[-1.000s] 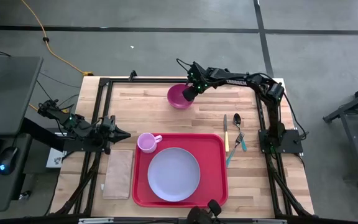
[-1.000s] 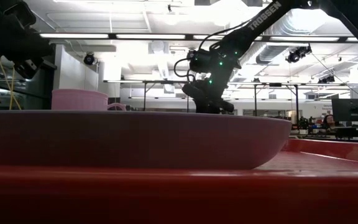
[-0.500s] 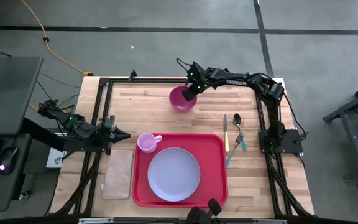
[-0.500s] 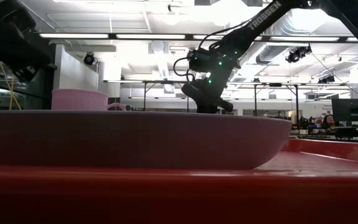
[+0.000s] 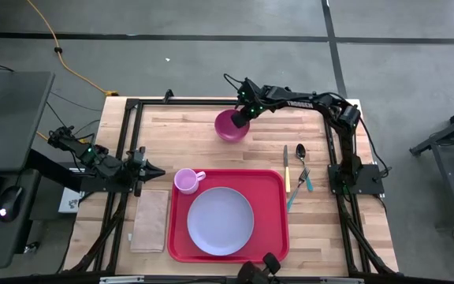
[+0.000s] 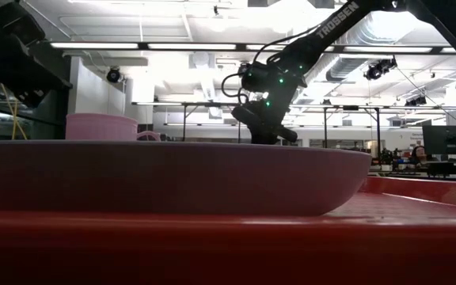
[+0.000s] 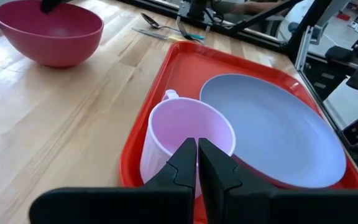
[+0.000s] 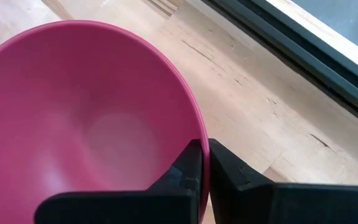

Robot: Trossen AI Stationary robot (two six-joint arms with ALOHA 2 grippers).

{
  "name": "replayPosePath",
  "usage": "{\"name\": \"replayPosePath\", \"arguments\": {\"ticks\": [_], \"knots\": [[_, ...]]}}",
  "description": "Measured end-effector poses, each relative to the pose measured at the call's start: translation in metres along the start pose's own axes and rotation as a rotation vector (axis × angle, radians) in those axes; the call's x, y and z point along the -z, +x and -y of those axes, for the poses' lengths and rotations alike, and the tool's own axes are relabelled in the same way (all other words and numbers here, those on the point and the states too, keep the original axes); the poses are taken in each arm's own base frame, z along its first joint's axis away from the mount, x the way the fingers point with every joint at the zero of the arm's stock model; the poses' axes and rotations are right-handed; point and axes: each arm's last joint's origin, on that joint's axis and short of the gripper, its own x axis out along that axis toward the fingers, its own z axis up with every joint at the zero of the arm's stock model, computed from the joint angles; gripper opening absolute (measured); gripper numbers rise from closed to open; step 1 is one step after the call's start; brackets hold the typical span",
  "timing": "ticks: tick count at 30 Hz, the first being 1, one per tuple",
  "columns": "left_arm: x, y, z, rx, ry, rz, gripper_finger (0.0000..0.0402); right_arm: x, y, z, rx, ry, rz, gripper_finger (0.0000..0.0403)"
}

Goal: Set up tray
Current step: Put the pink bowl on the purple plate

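The red tray [image 5: 278, 237] lies at the table's near middle, carrying a pale blue plate [image 5: 220, 221] and a pink cup [image 5: 186, 181] in its far left corner. A magenta bowl [image 5: 228, 126] stands on its base on the bare wood near the far edge. My right gripper [image 8: 204, 152] is shut on the bowl's rim. My left gripper [image 7: 197, 149] is shut on nothing, level at the table's left edge, left of the cup [image 7: 185, 134]. In the low view the plate [image 6: 172, 178] hides the bowl. My right gripper pinches the bowl's rim [image 8: 194, 124] on the bowl's right side, one finger inside the bowl and one outside. The fingers slant down from the table's far right. The bowl sits upright with its base on the table [image 7: 48, 59].
A tan napkin [image 5: 150, 219] lies left of the tray. A knife [image 5: 286, 167], a spoon [image 5: 300, 154] and a teal-handled fork [image 5: 302, 185] lie right of the tray. Bare wood stretches between the bowl and the tray.
My right gripper has shut on the bowl's rim without leaving its place. The bowl has slid slightly toward the table's right edge.
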Motion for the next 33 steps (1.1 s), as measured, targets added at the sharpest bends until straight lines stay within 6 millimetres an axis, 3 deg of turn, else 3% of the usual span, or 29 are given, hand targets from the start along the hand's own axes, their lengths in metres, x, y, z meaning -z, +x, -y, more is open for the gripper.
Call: {"name": "replayPosePath", "arguments": {"ticks": [25,33], "knots": [[0.000,0.000,0.000,-0.001,-0.002,-0.001,0.0044,-0.019,-0.032,-0.015,-0.081,-0.027,-0.079,0.0000],[0.001,0.000,-0.001,-0.005,0.011,-0.009,0.0044,-0.019,-0.046,-0.034,-0.085,-0.060,-0.123,0.0000]]}}
